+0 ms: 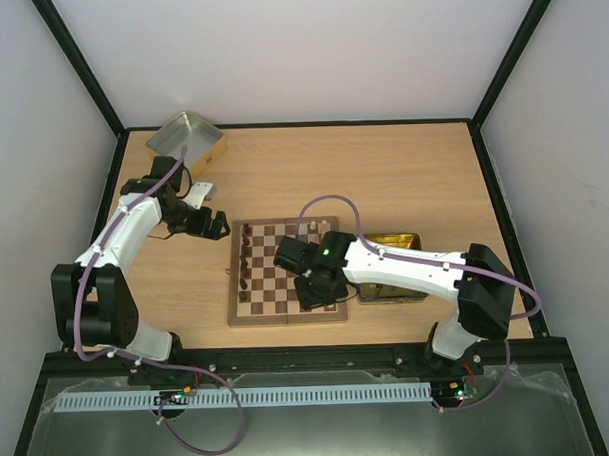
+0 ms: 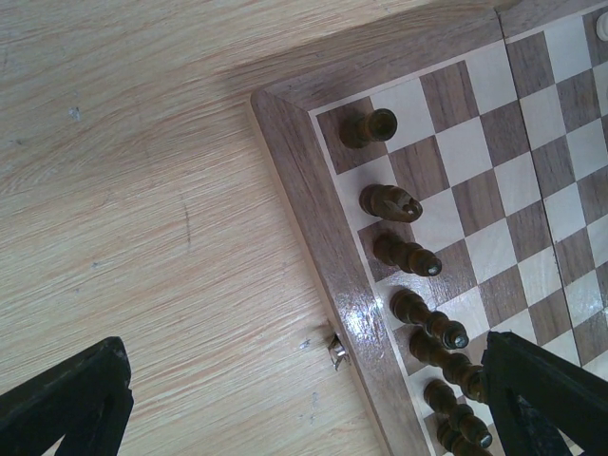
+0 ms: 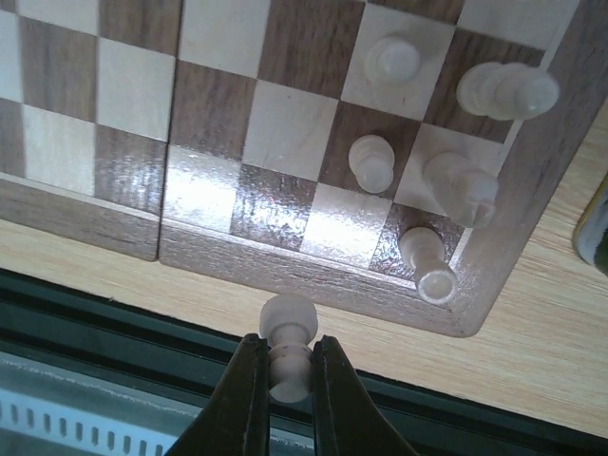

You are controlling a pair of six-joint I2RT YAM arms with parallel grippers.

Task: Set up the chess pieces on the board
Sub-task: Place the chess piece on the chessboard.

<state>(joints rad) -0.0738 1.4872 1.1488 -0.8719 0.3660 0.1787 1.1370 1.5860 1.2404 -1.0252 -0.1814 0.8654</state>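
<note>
By the near rim of the board (image 3: 313,271), close to its right corner, the right gripper (image 3: 287,353) pinches a cream pawn (image 3: 288,318) by its stem. Five cream pieces (image 3: 372,161) crowd that corner, and the squares left of them lie bare. Dark pieces (image 2: 407,255) line the left edge. The left gripper (image 2: 304,380) hangs there with its fingers spread wide, one over the table (image 2: 142,190). A yellow tin (image 1: 395,243) sits just beside the right rim.
</note>
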